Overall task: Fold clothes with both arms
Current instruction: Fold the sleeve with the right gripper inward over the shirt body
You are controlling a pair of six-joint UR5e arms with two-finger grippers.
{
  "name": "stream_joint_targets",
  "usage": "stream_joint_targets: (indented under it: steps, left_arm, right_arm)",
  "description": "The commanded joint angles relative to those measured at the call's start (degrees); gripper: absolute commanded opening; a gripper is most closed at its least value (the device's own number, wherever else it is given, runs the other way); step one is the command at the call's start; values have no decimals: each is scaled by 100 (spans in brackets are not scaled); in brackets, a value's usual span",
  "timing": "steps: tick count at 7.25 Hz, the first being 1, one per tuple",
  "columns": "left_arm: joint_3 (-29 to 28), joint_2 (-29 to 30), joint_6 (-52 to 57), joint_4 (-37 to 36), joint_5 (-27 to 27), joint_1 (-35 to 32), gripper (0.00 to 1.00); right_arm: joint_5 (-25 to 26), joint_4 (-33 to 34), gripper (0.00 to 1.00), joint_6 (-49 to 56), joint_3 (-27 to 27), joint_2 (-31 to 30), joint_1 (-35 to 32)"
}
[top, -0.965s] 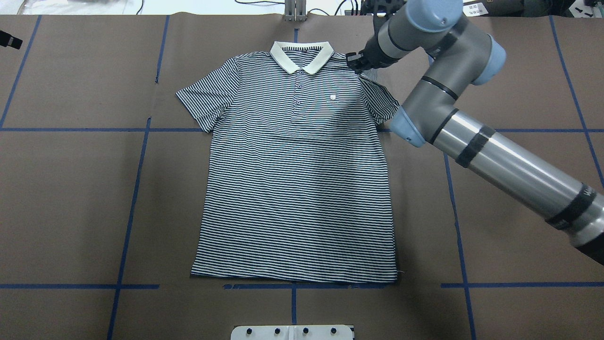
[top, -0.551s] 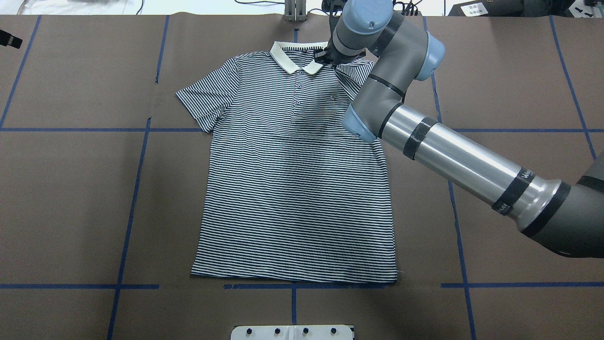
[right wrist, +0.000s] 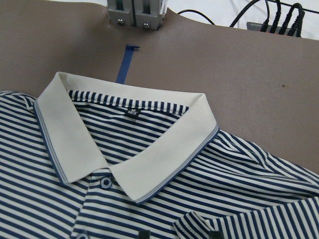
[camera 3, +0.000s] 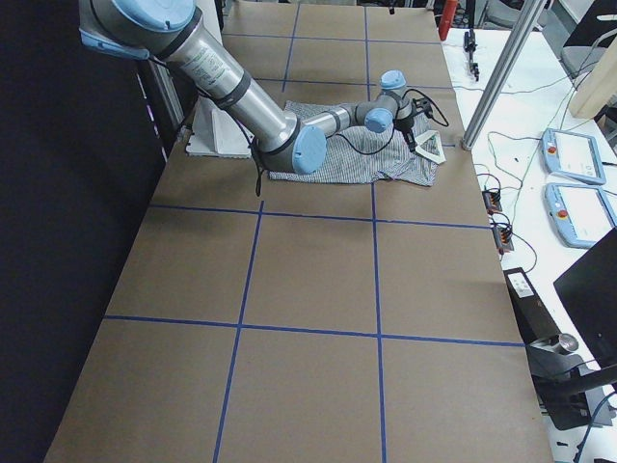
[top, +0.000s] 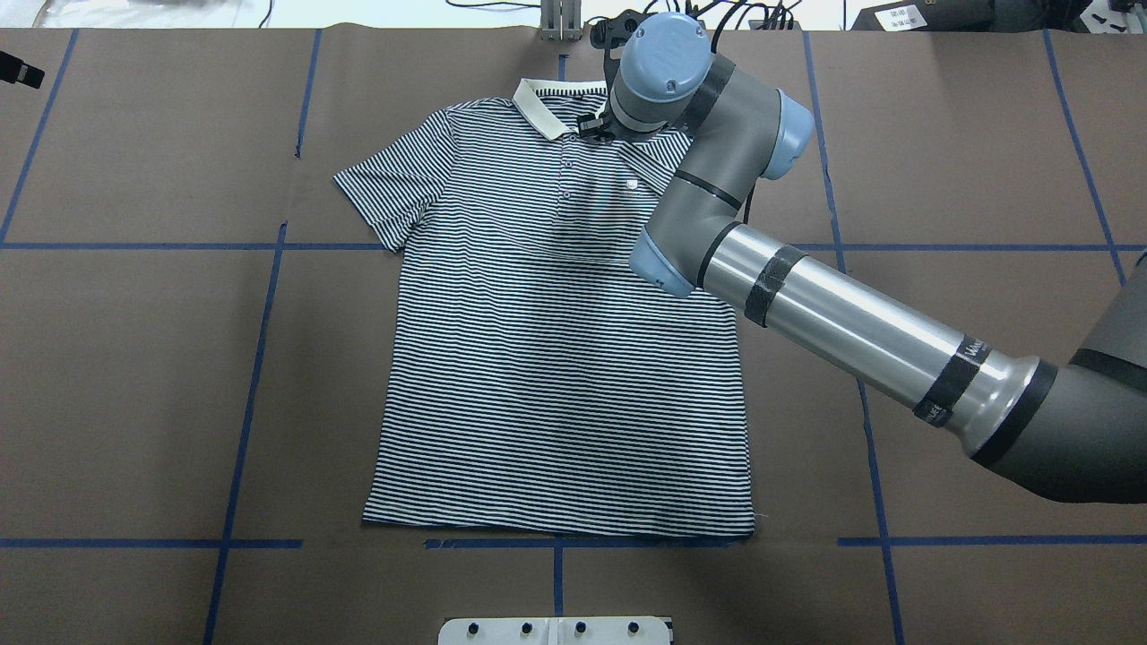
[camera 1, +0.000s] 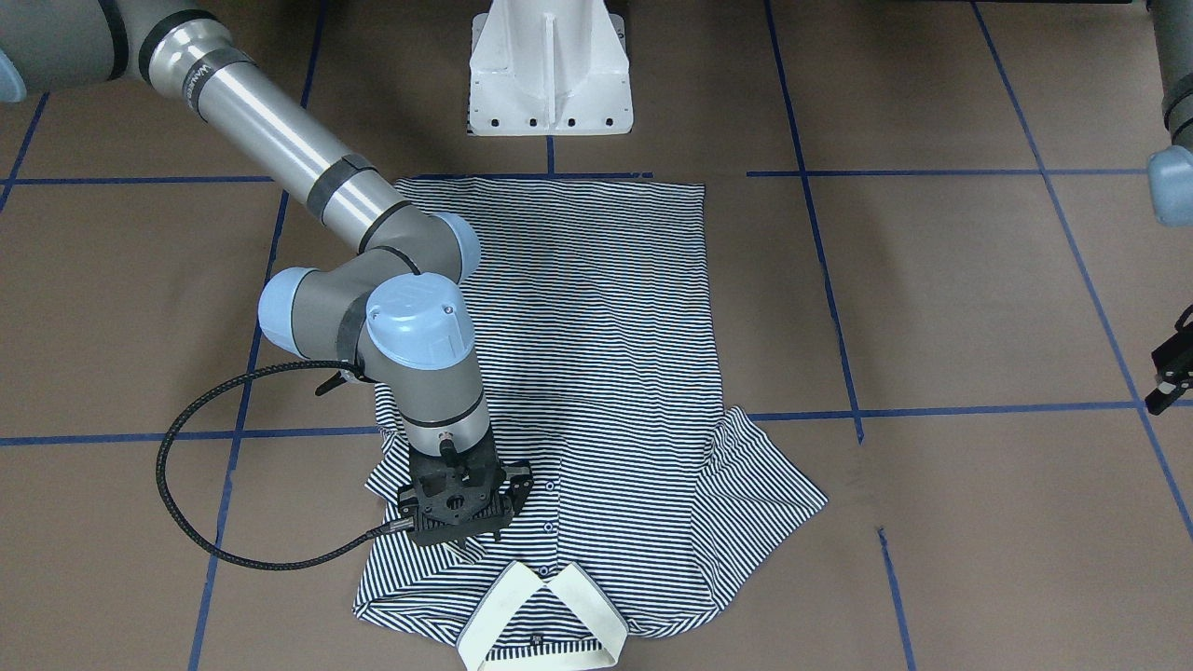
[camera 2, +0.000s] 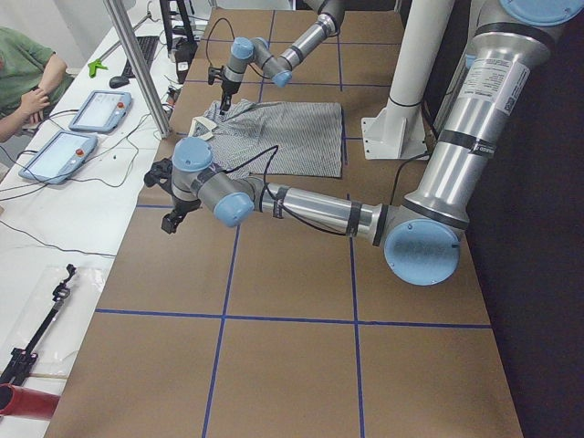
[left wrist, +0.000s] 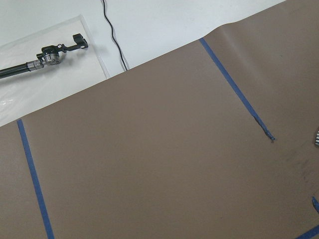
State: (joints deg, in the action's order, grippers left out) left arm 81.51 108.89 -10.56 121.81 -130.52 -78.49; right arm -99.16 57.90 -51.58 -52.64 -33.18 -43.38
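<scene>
The striped polo shirt lies flat and face up on the brown table, with its cream collar at the far edge. My right gripper is beside the collar's left tip, letting go of a fold of the shirt's left shoulder and sleeve that is drawn in over the chest. In the front view the gripper stands just above the collar. The right wrist view shows the collar close up and the fold. My left gripper hangs far off to the side, clear of the shirt; I cannot tell its opening.
The white pedestal base stands at the near edge by the shirt's hem. A metal bracket sits at the far edge behind the collar. A black cable loops from the right wrist. Blue tape lines cross the table.
My right gripper has moved left from the shirt's left shoulder to the collar. The left sleeve has come inward with it. The left arm has not visibly moved.
</scene>
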Motion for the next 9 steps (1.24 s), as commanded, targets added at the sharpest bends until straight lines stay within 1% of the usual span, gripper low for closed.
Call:
stream_joint_targets:
  steps: [1,2,3,4,7,9]
  left_arm:
    - [14,18,-25,0,0,0,100]
    - [23,61,-164,0,0,0,100]
    - [49,88,-209,0,0,0,100]
    - [76,88,-218,-8,0,0,100]
    - [67,141,-218,-26,9,0,100]
    - [76,150,-218,-35,0,0,100]
  right_arm:
    - [-757,11,100,-18,-655,-597,-283]
    - [-884,-7,100,-193,-1173,-1194,-407]
    - [-1181,-16,100,-534,-1457,-1548,-547]
    - [-1445,-16,100,-659,-1469,-1664,-610]
    - [-1448,-16,100,-739,-1337,-1683,-435]
    - [-1439,-16,99,-739,-1171,-1543,-347]
